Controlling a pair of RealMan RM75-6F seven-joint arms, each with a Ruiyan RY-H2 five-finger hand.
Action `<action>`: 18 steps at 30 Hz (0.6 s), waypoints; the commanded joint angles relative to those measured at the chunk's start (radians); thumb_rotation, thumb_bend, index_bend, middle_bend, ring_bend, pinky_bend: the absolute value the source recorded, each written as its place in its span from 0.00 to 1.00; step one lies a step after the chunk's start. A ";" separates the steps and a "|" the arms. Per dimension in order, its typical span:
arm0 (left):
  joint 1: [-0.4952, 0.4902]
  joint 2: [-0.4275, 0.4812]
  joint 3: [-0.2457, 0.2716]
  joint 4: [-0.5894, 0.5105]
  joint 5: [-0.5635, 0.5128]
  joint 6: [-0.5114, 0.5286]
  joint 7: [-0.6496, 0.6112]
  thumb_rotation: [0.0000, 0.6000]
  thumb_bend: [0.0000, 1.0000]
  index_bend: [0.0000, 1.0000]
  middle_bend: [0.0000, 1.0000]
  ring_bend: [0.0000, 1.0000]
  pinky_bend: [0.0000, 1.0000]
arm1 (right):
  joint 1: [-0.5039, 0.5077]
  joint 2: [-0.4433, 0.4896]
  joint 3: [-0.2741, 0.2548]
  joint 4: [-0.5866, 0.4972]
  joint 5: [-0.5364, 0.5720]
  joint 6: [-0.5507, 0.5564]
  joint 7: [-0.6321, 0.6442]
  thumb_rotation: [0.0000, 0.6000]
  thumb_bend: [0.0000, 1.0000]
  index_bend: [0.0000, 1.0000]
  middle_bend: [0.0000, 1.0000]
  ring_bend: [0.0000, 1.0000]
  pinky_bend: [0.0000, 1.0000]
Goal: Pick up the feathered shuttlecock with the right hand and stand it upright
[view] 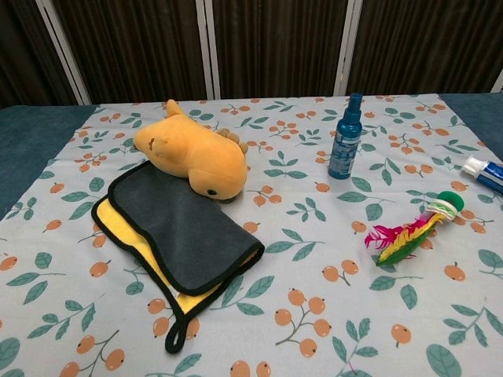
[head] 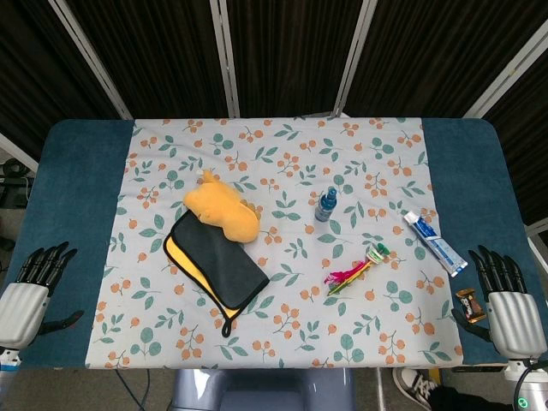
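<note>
Pink-feathered shuttlecock [head: 357, 271] is lying flat on the surface [head: 77, 214], at ten o'clock from the right hand [head: 505, 295]; both hands are resting open, empty, left hand [head: 30, 287]

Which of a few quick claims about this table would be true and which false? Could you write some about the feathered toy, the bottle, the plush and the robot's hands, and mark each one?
1. The feathered shuttlecock lies on its side on the floral cloth. True.
2. The right hand is holding the shuttlecock. False: it rests at the table's edge, fingers apart, holding nothing.
3. The blue spray bottle stands upright. True.
4. The orange plush toy sits on top of the spray bottle. False: it lies partly on the grey and yellow towel, well apart from the bottle.
5. The left hand is touching the towel. False: it is at the table's other edge, away from every item.
</note>
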 commanded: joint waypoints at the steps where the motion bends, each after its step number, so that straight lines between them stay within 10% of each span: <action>1: 0.000 0.000 0.000 0.000 0.002 0.001 0.000 0.99 0.18 0.00 0.00 0.00 0.00 | -0.001 0.000 -0.001 0.002 -0.001 0.001 -0.001 1.00 0.10 0.00 0.00 0.00 0.00; 18: -0.001 -0.001 -0.002 0.000 0.000 0.000 -0.005 0.99 0.17 0.00 0.00 0.00 0.00 | 0.034 -0.017 -0.009 -0.037 -0.088 -0.012 0.003 1.00 0.11 0.09 0.00 0.00 0.00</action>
